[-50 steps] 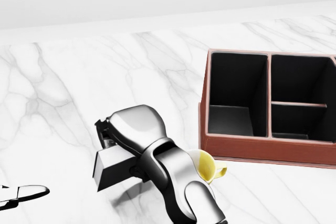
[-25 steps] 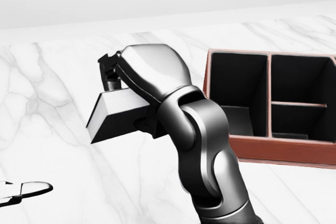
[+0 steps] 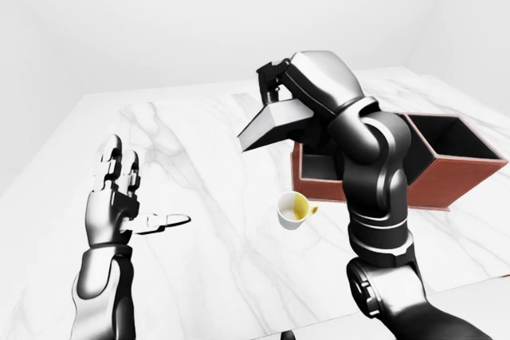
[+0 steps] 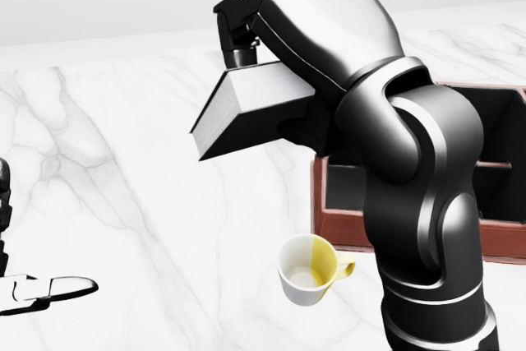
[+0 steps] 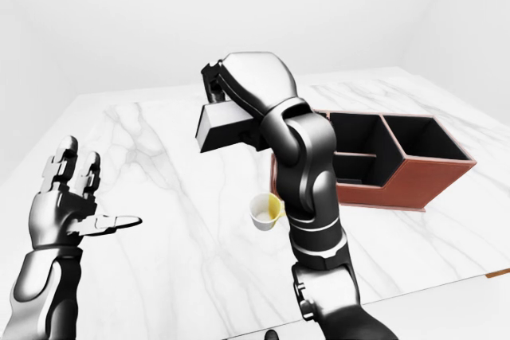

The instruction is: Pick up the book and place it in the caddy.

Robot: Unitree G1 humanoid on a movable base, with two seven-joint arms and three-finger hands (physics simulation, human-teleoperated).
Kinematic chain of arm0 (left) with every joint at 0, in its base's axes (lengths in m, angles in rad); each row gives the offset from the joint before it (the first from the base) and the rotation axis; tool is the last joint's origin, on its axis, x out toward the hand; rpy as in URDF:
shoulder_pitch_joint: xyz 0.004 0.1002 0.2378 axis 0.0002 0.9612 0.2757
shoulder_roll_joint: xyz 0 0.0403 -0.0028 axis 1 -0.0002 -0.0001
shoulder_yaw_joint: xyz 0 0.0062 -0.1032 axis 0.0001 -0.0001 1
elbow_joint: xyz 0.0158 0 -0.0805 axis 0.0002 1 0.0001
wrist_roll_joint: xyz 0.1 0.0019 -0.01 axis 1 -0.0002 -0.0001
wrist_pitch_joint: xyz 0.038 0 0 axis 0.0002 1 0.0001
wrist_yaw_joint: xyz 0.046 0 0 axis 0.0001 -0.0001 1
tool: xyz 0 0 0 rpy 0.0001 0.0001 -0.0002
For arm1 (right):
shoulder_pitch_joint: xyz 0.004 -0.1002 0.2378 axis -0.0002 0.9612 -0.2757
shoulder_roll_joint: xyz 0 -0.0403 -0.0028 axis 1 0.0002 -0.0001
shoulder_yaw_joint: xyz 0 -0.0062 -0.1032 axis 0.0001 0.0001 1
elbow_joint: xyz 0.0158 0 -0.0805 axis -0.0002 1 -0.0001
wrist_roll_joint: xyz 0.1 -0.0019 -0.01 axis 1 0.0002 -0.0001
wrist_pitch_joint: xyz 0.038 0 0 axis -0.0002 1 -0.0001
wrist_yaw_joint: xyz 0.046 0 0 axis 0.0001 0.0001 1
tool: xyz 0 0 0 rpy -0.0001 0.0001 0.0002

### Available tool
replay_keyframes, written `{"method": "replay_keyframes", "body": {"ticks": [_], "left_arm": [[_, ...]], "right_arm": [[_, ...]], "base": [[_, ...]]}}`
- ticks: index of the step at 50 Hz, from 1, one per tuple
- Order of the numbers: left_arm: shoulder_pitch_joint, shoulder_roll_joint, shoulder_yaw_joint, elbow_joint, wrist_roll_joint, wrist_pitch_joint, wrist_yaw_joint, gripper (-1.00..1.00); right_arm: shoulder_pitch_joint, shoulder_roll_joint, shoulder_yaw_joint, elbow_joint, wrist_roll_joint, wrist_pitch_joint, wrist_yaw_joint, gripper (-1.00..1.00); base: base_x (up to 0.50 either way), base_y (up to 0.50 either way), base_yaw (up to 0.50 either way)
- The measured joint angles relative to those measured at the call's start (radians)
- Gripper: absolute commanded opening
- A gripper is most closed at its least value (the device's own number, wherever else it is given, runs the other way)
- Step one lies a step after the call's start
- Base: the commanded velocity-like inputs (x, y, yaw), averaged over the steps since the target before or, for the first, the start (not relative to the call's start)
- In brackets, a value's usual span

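The right hand (image 4: 246,18) was raised above the marble tabletop (image 3: 199,165), and its fingers were clenched around the book (image 4: 246,108), holding it clear of the surface. The book was tilted, its pale page edge facing the left of the head view and its lower corner pointing down toward the tabletop. The right forearm and elbow covered part of the caddy (image 5: 398,169) in the head view. The caddy, a reddish-brown box with dark inner compartments, stood on the tabletop toward its right edge, and the book hung just beside the caddy's left wall, above it and slightly to its left in the left-eye view. A white cup (image 4: 308,273) with a yellow interior and a yellow handle stood upright on the tabletop near the caddy's lower left corner, apart from it. The left hand (image 3: 115,193) was held up over the left part of the tabletop, well apart from the book, with its fingers released and spread, one of them pointing toward the right of the view, grasping nothing.
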Motion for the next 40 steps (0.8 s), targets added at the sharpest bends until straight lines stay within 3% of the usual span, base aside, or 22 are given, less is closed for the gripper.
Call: {"method": "replay_keyframes", "body": {"ticks": [19, 40], "left_arm": [[-0.012, 0.0, -0.033, -0.003, 0.015, 0.0, 0.012, 1.0], [-0.027, -0.005, -0.075, 0.007, 0.042, 0.0, 0.033, 1.0]], "right_arm": [[-0.015, -0.122, -0.065, -0.026, 0.068, 0.0, 0.001, -1.0], [0.04, -0.326, -0.172, 0.125, 0.181, -0.004, -0.032, -1.0]], "base": [[0.0, 0.0, 0.0], [0.0, 0.0, 0.0]]}}
